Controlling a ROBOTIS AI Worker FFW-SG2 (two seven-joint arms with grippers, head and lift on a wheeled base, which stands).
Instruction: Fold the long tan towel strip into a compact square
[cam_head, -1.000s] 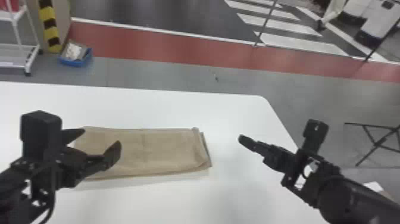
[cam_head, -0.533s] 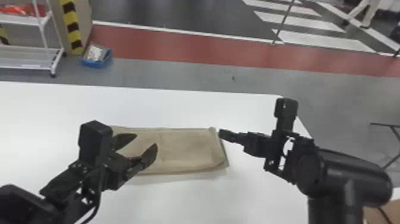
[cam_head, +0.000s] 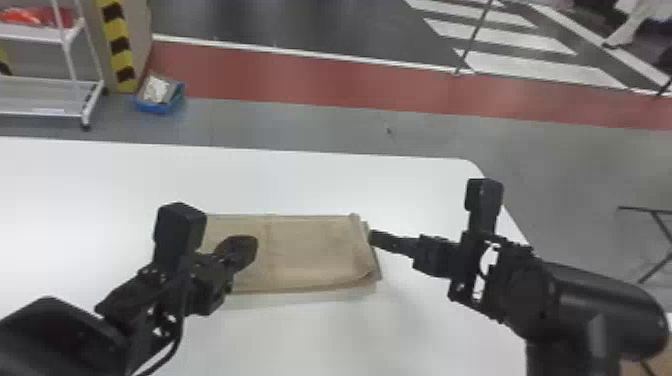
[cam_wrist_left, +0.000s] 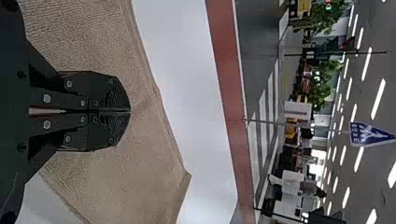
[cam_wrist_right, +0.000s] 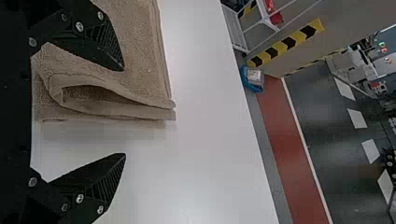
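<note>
Plainly, tan towel, head view: long tan cloth towel strip (cam_head: 310, 250), already folded into a flat, layered rectangle, lies on the smooth white table (cam_head: 350, 335); at its right end, lower layers peek out past the top one.
Left pincer, head view: black two-fingered left pincer (cam_head: 245, 249) is over the left part of the towel, its arm coming from the lower left.
Right pincer, head view: black flat-fingered right pincer (cam_head: 372, 237) sits at the towel's right end, pointing across toward the left.
Floor beyond the table, head view: white metal rack (cam_head: 42, 95), yellow-and-black striped post (cam_head: 117, 45), open blue bin (cam_head: 159, 106) with pale contents, and a dull red floor band (cam_head: 300, 80).
Left pincer (cam_wrist_left: 130, 111), left wrist view: closed, its broad fingertips meeting, with no cloth seen between them; the towel spreads beneath. Whether the tips touch it, I cannot tell.
Sign, left wrist view: blue triangular sign (cam_wrist_left: 369, 134) with white markings, far off in the room.
Right pincer (cam_wrist_right: 124, 112), right wrist view: spread wide and holding nothing, one finger over the towel, the other over bare table.
Towel end, right wrist view: stacked layers, one curling into a loose, open loop between the two fingers.
</note>
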